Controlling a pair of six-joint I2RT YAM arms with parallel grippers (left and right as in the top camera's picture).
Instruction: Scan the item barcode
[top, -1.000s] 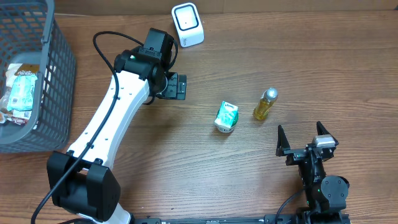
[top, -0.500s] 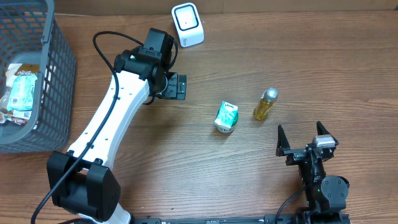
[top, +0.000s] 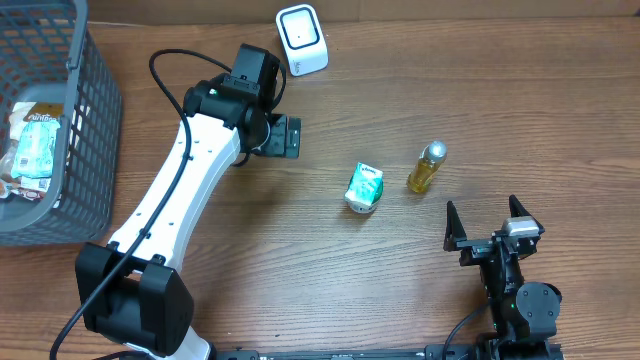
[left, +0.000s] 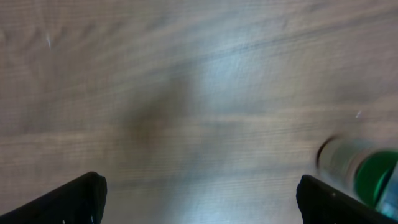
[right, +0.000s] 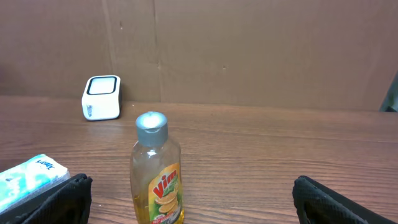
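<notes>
Grey plastic basket (top: 98, 125) sits at the far left edge of the wooden table (top: 470, 90), partly cut off by the frame in the overhead cam. Inside there's a green/white packet (top: 35, 150), and a brownish pack (top: 38, 106) just above it in the shot, both lying flat afaict. Can't read the labels tbh. Right wrist cam shows a plain brown cardboard wall (right: 249, 50) behind the table's back edge.

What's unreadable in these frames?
- Barcodes: none shows on bottle or carton in any view.
- Right wrist: carton cut off by left edge.
- Left wrist: all blurred; green thing cut by right edge, unidentifiable.
- Overhead: basket cut by left edge, contents too small to read.
</notes>
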